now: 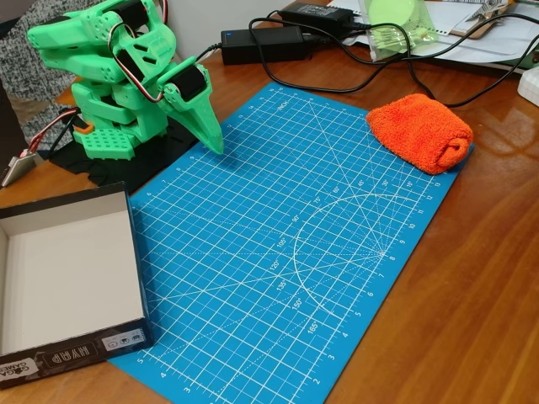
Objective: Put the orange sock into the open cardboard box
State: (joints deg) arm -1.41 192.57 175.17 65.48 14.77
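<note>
In the fixed view we are seeing the green gripper [210, 135] folded down at upper left, its fingers pressed together and holding nothing, tip touching the blue cutting mat [286, 252]. The orange sock [420, 131] is lying rolled at the mat's upper right corner. The open cardboard box [67, 261] is sitting at lower left.

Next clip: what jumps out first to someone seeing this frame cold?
The bright orange sock, rolled into a bundle at the far right corner of the blue cutting mat. Next, the vivid green arm folded at upper left, its gripper pointing down at the mat's edge. The open cardboard box, white inside, sits empty at lower left.
</note>
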